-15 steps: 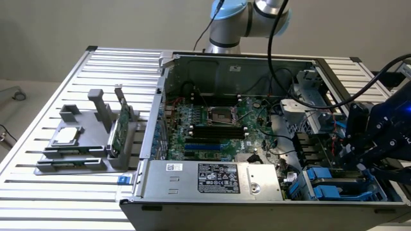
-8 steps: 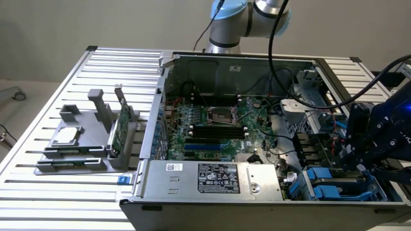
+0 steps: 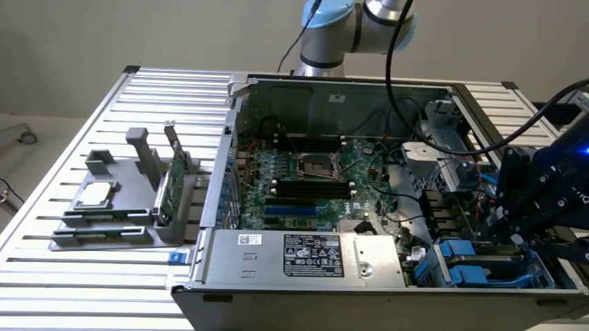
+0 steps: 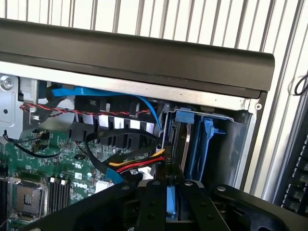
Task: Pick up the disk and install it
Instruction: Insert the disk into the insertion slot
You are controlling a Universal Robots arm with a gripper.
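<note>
A grey plastic parts holder (image 3: 110,234) sits on the slatted metal tabletop (image 3: 55,276), and the open black computer case (image 3: 368,303) is to its right. Farther right, the black pincer (image 4: 173,186) is clamped on the black connector of the red-and-yellow-wired cable. The blue-railed drive bay (image 4: 192,144) lies just ahead.

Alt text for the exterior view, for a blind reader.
An open computer case lies on a slatted metal table, the robot's gripper hanging near its blue drive carriers at the exterior view's right. At that view's left, a grey stand holds a green circuit card.
</note>
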